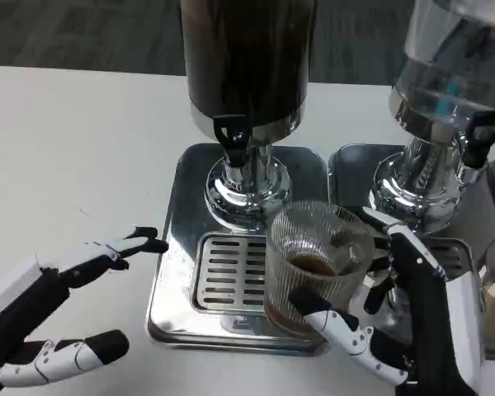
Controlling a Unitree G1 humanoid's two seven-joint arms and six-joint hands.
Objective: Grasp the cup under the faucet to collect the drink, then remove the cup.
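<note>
Little, apparently brown drink [312, 266] in ribbed cup [318, 264]

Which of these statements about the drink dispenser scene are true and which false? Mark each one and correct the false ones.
1. The right hand holds the ribbed glass cup. True.
2. The cup is empty. False: a little dark drink lies in its bottom.
3. The left hand grips the black tap lever. False: it hovers open beside the drip tray.
4. The dispenser above the tray holds dark liquid. True.
</note>
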